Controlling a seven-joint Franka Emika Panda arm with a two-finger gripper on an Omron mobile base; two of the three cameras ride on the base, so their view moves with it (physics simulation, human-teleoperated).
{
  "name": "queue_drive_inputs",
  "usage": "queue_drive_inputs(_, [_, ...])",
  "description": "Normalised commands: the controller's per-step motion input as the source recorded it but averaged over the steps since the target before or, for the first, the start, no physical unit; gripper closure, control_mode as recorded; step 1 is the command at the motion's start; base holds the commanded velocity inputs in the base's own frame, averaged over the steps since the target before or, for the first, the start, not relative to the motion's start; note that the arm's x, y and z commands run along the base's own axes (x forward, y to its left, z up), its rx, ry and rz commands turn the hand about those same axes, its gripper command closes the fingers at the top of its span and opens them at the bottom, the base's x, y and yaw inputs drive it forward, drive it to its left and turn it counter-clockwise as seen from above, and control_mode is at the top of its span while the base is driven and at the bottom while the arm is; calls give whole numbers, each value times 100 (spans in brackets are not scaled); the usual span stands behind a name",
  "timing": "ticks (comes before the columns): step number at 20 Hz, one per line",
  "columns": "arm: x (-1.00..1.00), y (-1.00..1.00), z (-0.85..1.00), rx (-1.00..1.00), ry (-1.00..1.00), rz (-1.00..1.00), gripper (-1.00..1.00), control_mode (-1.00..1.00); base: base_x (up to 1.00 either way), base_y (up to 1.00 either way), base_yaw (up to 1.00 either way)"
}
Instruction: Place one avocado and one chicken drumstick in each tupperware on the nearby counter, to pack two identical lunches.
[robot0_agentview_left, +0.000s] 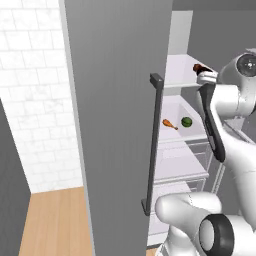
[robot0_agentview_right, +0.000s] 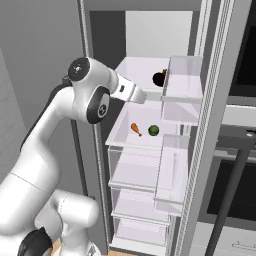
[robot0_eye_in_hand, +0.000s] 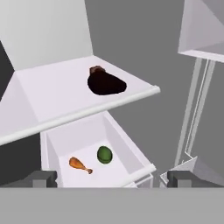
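Inside open fridge: avocado (robot0_eye_in_hand: 104, 155) beside drumstick (robot0_eye_in_hand: 79, 165) on lower shelf (robot0_eye_in_hand: 127, 154), untouched. Claw (robot0_eye_in_hand: 109, 178) spread, empty, above. Packing likely not started.

We find no text, label, brand, number or sign that can be read on anything in these views.
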Motion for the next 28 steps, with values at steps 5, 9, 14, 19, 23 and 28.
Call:
queue_drive_inputs(5, [53, -7, 0, 0, 9, 0, -100, -100, 0, 0, 0])
queue_drive_inputs(9, [37, -32, 0, 4, 6, 0, -100, -100, 0, 0, 0])
queue_drive_inputs(14, [50, -27, -9, 5, 0, 3, -100, -100, 0, 0, 0])
queue_drive_inputs(19, [69, -12, -22, 3, 0, 4, -100, -100, 0, 0, 0])
queue_drive_inputs(23, [56, -14, -6, 2, 0, 1, -100, -100, 0, 0, 0])
queue_drive_inputs(28, [45, -20, 0, 1, 2, 0, -100, -100, 0, 0, 0])
